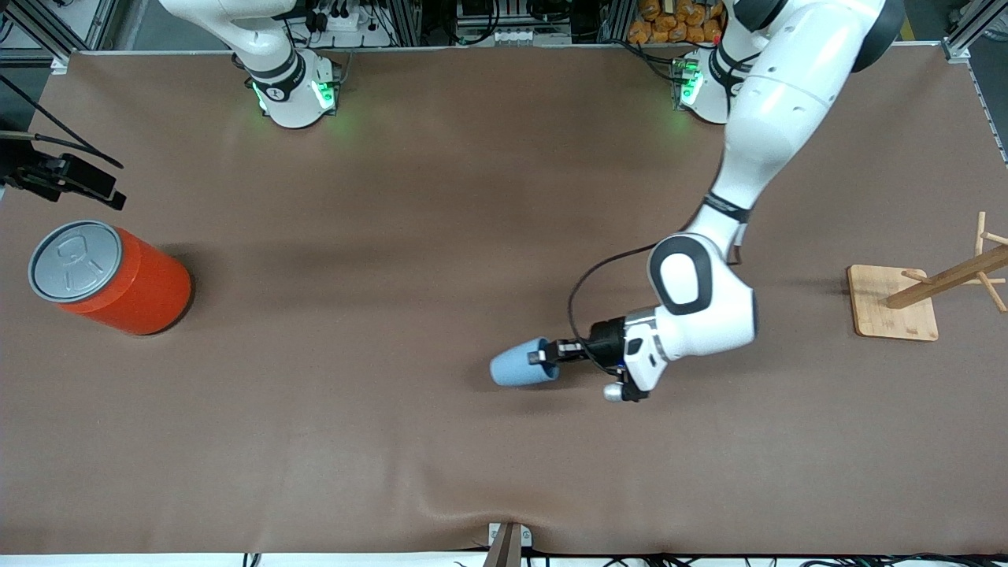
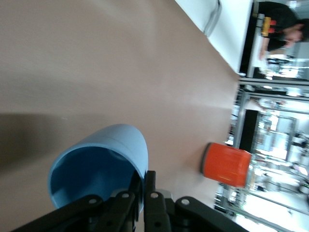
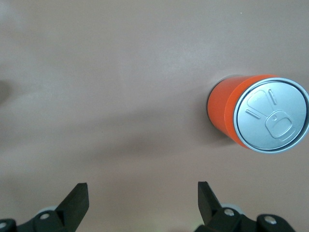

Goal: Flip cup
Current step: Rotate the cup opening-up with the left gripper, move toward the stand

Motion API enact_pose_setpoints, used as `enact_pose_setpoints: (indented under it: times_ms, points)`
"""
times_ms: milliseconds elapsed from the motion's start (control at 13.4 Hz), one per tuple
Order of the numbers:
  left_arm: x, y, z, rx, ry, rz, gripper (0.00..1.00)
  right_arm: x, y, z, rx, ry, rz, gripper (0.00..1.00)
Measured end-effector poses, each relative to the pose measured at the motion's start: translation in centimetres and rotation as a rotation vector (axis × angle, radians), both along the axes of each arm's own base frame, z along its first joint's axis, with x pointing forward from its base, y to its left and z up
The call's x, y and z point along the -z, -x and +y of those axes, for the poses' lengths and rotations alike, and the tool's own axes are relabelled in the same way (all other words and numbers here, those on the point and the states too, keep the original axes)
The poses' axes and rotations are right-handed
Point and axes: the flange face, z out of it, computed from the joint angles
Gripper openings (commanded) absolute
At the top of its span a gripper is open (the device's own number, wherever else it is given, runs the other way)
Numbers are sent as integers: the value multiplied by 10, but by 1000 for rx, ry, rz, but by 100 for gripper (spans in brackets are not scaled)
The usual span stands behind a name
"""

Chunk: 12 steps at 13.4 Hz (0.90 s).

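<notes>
Gripping the small light-blue tapered cup [image 1: 520,366] lying sideways on the brown desk [image 1: 394,260]
Left claw [image 1: 549,356] clamped on rim; right claw [image 3: 142,203] waiting wide open, empty; next: lift, rotate upright

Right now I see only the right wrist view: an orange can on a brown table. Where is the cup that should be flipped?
Observer: The cup is tipped on its side around the middle of the table, well away from your can.
Operator: Is anything touching it?
Observer: Yes. The left end effector is shut on its rim, one finger inside and one outside.
Operator: Anything else out there?
Observer: A wooden rack stands at the left arm's end of the table. The right end effector just waits, open, beside the can.
</notes>
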Motion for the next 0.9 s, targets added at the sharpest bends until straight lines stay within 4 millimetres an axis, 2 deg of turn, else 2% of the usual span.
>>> enact_pose_setpoints:
  times_ms: [224, 373, 523, 598, 747, 896]
  points:
    - [-24, -9, 56, 65, -148, 27, 0, 0, -2, 1, -1, 1, -9, 100]
    - [-28, -7, 110, 142, -285, 49, 0, 5, -4, 7, -47, 14, -1, 100]
    - [-35, 2, 159, 207, -452, 95, 0, 11, -7, 22, -139, 54, 11, 100]
    - [-41, 8, 175, 219, -542, 120, 0, 12, -8, 29, -159, 59, 14, 100]
    - [-49, 22, 190, 224, -690, 144, 0, 12, -8, 33, -167, 59, 14, 100]
    - [-44, 31, 210, 235, -790, 155, 0, 11, -7, 31, -160, 53, 12, 100]
